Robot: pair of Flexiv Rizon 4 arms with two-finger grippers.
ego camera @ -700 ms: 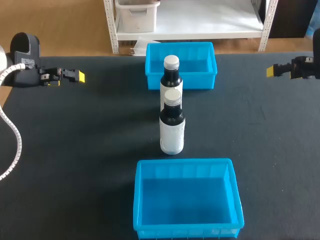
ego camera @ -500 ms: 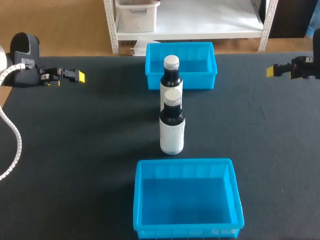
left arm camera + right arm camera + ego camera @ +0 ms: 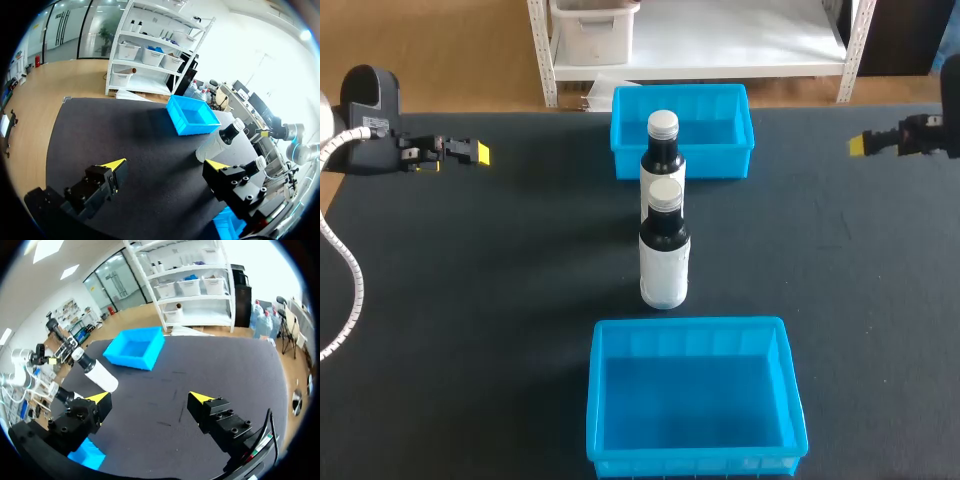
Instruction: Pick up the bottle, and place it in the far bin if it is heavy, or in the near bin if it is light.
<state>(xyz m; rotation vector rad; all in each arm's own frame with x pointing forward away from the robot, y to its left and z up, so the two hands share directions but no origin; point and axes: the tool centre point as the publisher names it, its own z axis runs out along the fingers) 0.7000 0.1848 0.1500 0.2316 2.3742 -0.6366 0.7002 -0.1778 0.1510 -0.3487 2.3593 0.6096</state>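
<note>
Head view: near bottle (image 3: 664, 255) white-capped, dark-shouldered, white-bodied, standing upright.

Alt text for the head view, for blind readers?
A near bottle and far bottle stand upright in line on a dark table, between a blue near bin and far bin. The left gripper and right gripper are at the sides, empty.

Head view: rear bottle (image 3: 662, 150) lower body hidden behind front bottle (image 3: 664, 255). Frame edges cut off both arms. Of right arm you see only right gripper (image 3: 861, 145) and wrist. Both wrist views: own finger covers front bottle body and most of near bin (image 3: 692, 458). You see cap end only.
</note>
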